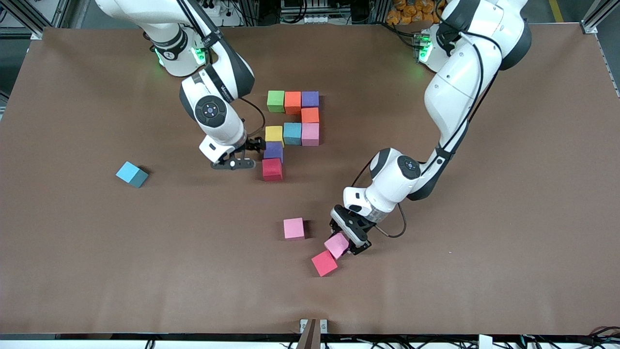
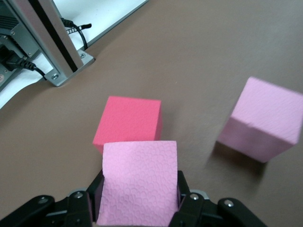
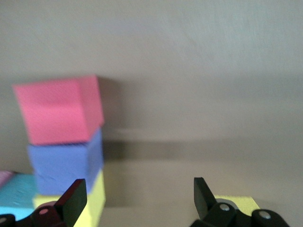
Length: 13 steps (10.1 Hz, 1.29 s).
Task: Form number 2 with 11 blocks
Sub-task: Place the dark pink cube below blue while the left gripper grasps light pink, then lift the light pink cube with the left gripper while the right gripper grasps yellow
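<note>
The partial number 2 (image 1: 292, 127) lies mid-table. Green, orange and purple blocks form its row nearest the robots, and a red block (image 1: 272, 169) ends it nearest the front camera. My left gripper (image 1: 339, 245) is shut on a pink block (image 2: 138, 182), low over the table beside a loose red block (image 1: 324, 263). That red block (image 2: 128, 124) shows just past the held one. A second pink block (image 1: 294, 228) rests close by, also visible in the left wrist view (image 2: 262, 120). My right gripper (image 1: 246, 154) stands open beside the purple block (image 3: 66, 163) and the red block (image 3: 59, 109), holding nothing.
A loose light blue block (image 1: 131, 174) sits toward the right arm's end of the table. A small camera mount (image 1: 313, 330) stands at the table's front edge, and a metal frame post (image 2: 52, 42) stands off the table edge near the left gripper.
</note>
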Tool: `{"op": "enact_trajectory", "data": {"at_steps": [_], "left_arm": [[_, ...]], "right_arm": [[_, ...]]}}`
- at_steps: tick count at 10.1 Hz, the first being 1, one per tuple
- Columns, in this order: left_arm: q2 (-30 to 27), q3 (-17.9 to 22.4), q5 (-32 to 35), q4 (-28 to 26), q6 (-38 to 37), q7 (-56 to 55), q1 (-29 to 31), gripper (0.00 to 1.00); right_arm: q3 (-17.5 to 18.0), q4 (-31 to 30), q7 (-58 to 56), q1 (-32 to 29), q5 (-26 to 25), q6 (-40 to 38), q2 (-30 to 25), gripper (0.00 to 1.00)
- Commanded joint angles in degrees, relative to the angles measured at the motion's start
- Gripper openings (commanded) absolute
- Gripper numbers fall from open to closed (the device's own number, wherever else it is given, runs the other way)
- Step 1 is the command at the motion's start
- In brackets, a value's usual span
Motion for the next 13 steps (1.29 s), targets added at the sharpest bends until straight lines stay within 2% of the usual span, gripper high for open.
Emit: {"op": "enact_trajectory", "data": {"at_steps": [1,4,7,11,13], "left_arm": [[-5.6,-0.3,-1.8,-3.1,-7.2,-2.0,0.5,0.01],[-11.9,-0.2,-1.8,-3.1,-24.2,-2.0,2.0,0.01],[-17.8,-0.2,-1.1,-2.9,-39.8,1.8,4.1,0.01],[-23.3,-0.2,-1.0,-2.4,-53.6,6.9,6.6,0.01],[-26.0,0.2,2.0,-2.3,-59.7,11.4,6.6,0.00]], "right_arm": [[0.0,-6.2,0.4,-1.1,0.8,-4.4,-5.9,1.00],[0.0,-9.6,-0.1,-2.7,0.6,-6.8,-9.2,1.00],[-0.1,-12.3,-2.7,-5.0,0.6,-6.3,-9.6,1.00],[-1.0,-16.1,-9.0,-7.1,0.6,-4.3,-10.1,1.00],[-2.2,-18.0,-11.9,-7.1,0.6,-1.5,-10.0,1.00]]}}
